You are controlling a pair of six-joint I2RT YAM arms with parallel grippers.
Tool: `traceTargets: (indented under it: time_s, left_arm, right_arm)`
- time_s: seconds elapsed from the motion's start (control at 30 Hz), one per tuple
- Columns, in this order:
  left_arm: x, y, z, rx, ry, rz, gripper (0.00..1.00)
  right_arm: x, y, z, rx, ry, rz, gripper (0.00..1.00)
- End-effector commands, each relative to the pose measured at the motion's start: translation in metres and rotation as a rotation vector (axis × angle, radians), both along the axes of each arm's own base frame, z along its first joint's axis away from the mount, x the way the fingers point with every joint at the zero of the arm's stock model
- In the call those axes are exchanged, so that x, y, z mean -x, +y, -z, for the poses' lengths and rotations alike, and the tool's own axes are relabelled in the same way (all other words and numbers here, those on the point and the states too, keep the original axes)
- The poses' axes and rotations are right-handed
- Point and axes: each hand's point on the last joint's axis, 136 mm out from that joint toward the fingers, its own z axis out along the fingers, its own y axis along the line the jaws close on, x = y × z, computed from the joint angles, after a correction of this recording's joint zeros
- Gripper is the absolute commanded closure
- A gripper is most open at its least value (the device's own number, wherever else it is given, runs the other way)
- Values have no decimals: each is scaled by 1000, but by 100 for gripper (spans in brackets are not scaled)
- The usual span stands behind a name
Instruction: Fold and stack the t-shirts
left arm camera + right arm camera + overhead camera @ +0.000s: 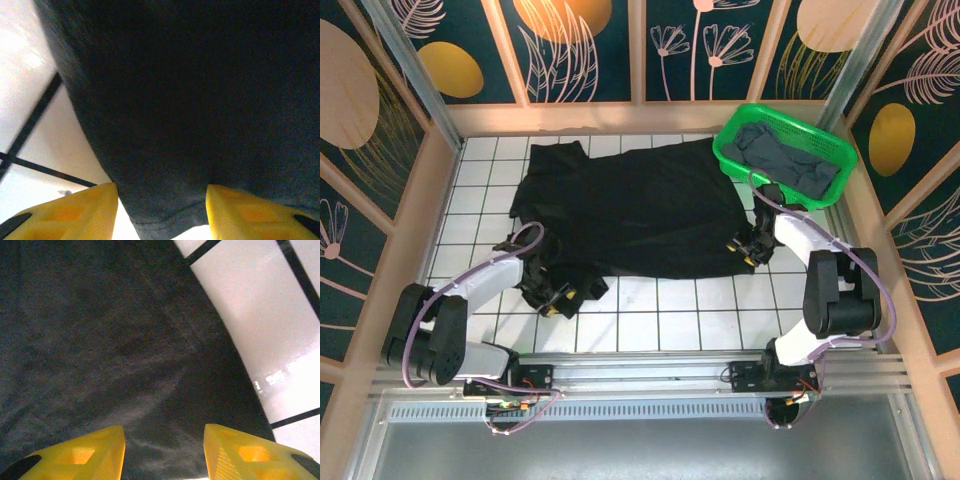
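Note:
A plain black t-shirt lies spread on the white tiled table, bunched at its near left corner. My left gripper sits low at that bunched corner. In the left wrist view its yellow fingers stand apart, and the shirt's hem lies between them. My right gripper rests at the shirt's right edge, its jaws open over flat black cloth with nothing pinched. A slate grey t-shirt lies crumpled in the basket.
The green plastic basket stands at the back right, close behind my right arm. Wooden walls ring the table. Bare white tiles run along the near edge between the two arms.

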Motion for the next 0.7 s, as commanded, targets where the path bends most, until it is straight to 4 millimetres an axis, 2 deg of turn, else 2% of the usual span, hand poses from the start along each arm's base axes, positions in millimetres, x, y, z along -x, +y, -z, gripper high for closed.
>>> traceTargets:
  time_s: [0.0, 0.17, 0.27, 0.33, 0.4, 0.47, 0.53, 0.67]
  left_arm:
    - [17, -7, 0, 10, 77, -30, 51]
    - [25, -8, 6, 7, 95, -17, 52]
    - [16, -13, 15, 25, 74, -36, 59]
    - [6, -15, 22, 18, 65, -49, 74]
    - [-1, -14, 23, -5, 61, -57, 100]
    - [-2, -6, 15, -46, 45, -68, 100]
    - [5, 2, 5, -77, 43, -78, 100]
    - [36, 15, -10, -91, 74, -98, 100]
  right_arm:
    - [7, -7, -8, 10, -2, 25, 54]
    - [10, -14, -5, 19, 2, 41, 54]
    - [12, -14, -4, 11, 3, 54, 54]
    - [14, -14, -4, 7, 1, 65, 54]
    - [15, -15, -4, 5, -2, 81, 54]
    - [18, -17, -3, 6, 4, 100, 55]
    - [20, -19, -2, 10, 7, 125, 56]
    - [26, -25, 1, 1, 23, 201, 57]
